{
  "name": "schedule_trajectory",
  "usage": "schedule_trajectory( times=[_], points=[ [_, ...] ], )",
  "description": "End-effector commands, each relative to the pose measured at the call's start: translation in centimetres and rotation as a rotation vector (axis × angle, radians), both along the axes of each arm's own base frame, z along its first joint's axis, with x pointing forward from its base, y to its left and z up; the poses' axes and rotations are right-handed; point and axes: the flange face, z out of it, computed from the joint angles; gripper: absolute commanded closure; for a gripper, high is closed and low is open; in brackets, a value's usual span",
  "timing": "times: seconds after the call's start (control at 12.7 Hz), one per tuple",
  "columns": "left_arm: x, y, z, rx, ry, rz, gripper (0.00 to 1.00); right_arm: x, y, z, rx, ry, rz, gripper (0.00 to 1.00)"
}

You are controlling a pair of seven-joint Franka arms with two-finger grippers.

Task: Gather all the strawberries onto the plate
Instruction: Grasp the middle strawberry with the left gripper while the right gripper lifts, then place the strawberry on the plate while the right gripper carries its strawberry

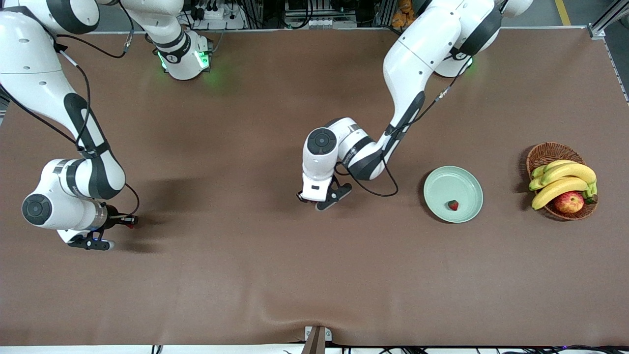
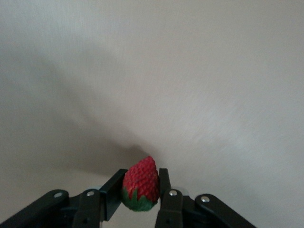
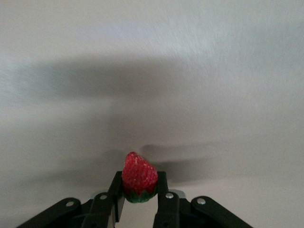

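Front view: brown cloth-covered desk (image 1: 314, 275). Round shallow pale mint-green plate (image 1: 444, 184) sits toward the left arm's end of the desk, one small red strawberry with green cap (image 1: 453, 205) already in it, close to the rim nearest the camera. Brown wicker basket (image 1: 544, 155) with yellow bananas (image 1: 565, 179) and red-yellow apple (image 1: 569, 202) lies farther toward that same end, just apart from the plate. Left tool (image 1: 308, 199) is low over mid-desk; red barely shows at its tip here. Right tool (image 1: 128, 220) is low at the right arm's end of the desk, well apart from the plate, a red speck at its tip.

Left wrist view: left tool's black fingers (image 2: 165, 190) are closed on a second red strawberry (image 2: 141, 184), green cap back toward the tool, pointed tip out, long axis running along the fingers. Bare desk below.

Right wrist view: right tool's black fingers (image 3: 161, 186) are clamped on a third red strawberry (image 3: 139, 176), same pose, cap in, tip out.

Key relation: the plate lies toward the left arm's end from both tools; the left tool is much nearer, with only bare desk between. The right tool must cross most of the desk, passing where the left arm now reaches. I'd judge the left should deliver first, then clear the way.
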Motion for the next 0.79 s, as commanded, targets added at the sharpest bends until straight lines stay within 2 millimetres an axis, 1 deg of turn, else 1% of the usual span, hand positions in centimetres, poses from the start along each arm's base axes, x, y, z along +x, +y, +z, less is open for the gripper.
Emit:
schedule_trajectory(
  times=[0.0, 0.08, 0.16, 0.24, 0.32, 0.39, 0.47, 0.55, 0.63, 0.71],
  points=[
    [3.5, 4.6, 6.2, 0.038, -0.040, 0.029, 1.00, 1.2, 4.3, 6.3, -0.007, -0.038, 0.070, 0.90],
    [4.7, 6.6, 7.9, 0.055, -0.042, 0.014, 1.00, 1.1, 6.9, 8.7, -0.013, -0.039, 0.110, 0.91],
    [5.7, 9.0, 8.8, 0.087, -0.023, -0.003, 1.00, 0.9, 9.6, 10.9, -0.015, -0.032, 0.150, 0.90],
    [5.8, 11.3, 9.4, 0.133, 0.006, -0.061, 1.00, 0.5, 13.4, 13.2, -0.012, -0.044, 0.205, 0.91],
    [5.8, 13.7, 9.8, 0.174, 0.039, -0.123, 1.00, 0.0, 17.5, 15.1, -0.002, -0.057, 0.262, 0.90],
    [5.9, 16.8, 10.0, 0.210, 0.071, -0.173, 1.00, -0.7, 21.6, 16.7, 0.009, -0.078, 0.328, 0.90],
    [5.9, 19.6, 10.4, 0.235, 0.097, -0.219, 1.00, -1.7, 26.8, 17.4, 0.031, -0.094, 0.395, 0.90],
    [5.8, 22.8, 10.3, 0.261, 0.137, -0.265, 1.00, -3.0, 31.6, 17.8, 0.047, -0.108, 0.459, 0.90],
    [5.8, 26.2, 9.9, 0.276, 0.170, -0.299, 1.00, -3.7, 35.2, 17.9, 0.061, -0.127, 0.494, 0.90],
    [5.9, 29.3, 9.3, 0.282, 0.201, -0.312, 1.00, -4.4, 39.6, 17.9, 0.079, -0.149, 0.530, 0.90]
  ],
)
